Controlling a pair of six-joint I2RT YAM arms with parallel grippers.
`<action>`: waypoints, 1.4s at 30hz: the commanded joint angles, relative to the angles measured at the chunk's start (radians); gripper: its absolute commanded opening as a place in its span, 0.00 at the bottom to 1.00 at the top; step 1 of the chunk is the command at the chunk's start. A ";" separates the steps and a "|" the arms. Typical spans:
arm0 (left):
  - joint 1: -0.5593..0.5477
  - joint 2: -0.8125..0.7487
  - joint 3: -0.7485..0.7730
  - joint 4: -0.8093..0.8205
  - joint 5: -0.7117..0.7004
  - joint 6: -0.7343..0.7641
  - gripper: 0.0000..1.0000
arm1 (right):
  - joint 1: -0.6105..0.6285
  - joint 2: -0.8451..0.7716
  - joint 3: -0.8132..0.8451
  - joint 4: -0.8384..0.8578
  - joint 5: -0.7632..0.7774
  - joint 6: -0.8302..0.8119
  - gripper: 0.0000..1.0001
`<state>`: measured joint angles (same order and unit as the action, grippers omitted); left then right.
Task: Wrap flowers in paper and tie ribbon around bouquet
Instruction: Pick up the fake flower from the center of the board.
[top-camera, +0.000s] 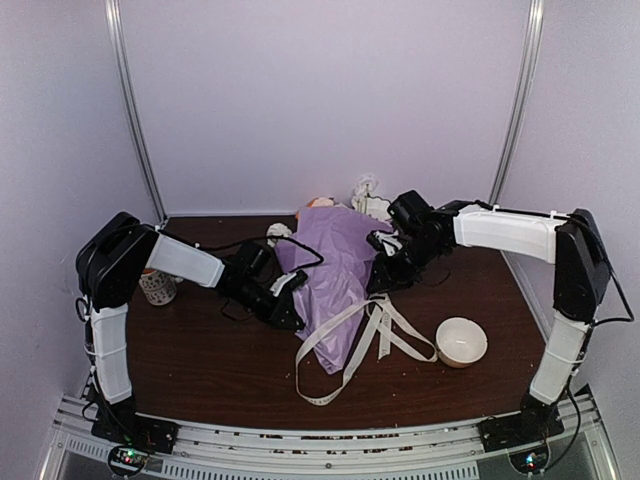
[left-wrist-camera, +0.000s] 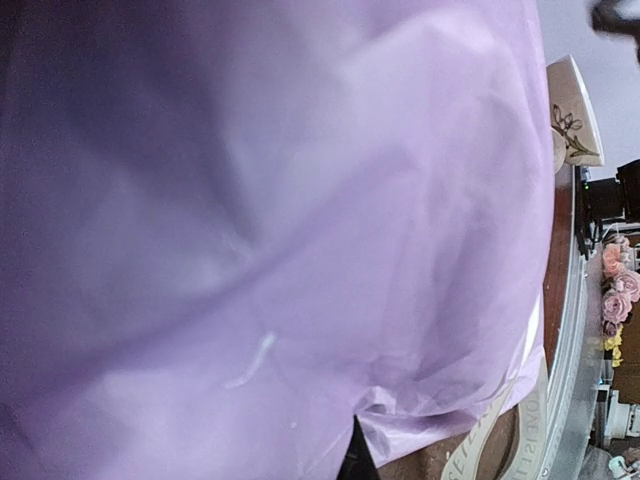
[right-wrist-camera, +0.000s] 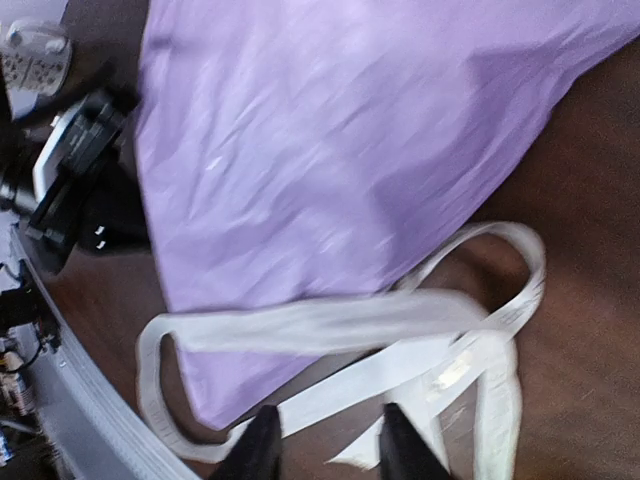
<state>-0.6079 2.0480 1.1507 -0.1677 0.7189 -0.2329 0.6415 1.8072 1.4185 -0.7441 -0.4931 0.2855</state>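
The left arm is raised from its base to a high elbow at the left wall. From there its forearm is angled down and rightward across the surface. The left tool is brought against the left edge of the paper and is closed. Its wrist view is filled by lilac sheet pressed close to the lens, so it cannot be told whether a fold of paper is pinched between the jaws.

The right arm is likewise bent at a high elbow on the right, and its forearm is stretched leftward. The right tool is pointed down just beside the paper's right edge. Its two dark fingertips are seen parted, with a clear gap between them, and nothing is held. A strand of the ribbon is seen just beyond the fingertips.

The paper is draped, purple side up, over the flowers at the middle of the surface. A peach bloom and white ones are left showing at the far end. The cream ribbon is spread in loose loops across the paper's near end. A white bowl is set well to the right, and a patterned mug stands by the left arm.
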 joint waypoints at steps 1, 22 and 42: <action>0.011 0.042 -0.009 -0.025 -0.101 0.013 0.00 | -0.093 0.053 0.012 0.225 0.071 0.160 0.54; 0.012 0.067 -0.007 -0.017 -0.093 0.001 0.00 | -0.148 0.290 0.026 0.517 -0.258 0.219 1.00; 0.016 0.083 -0.005 -0.015 -0.100 -0.006 0.00 | -0.035 0.349 0.064 0.591 -0.320 0.226 0.99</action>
<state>-0.6037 2.0636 1.1580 -0.1539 0.7391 -0.2344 0.5835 2.1338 1.4548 -0.2325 -0.7750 0.4797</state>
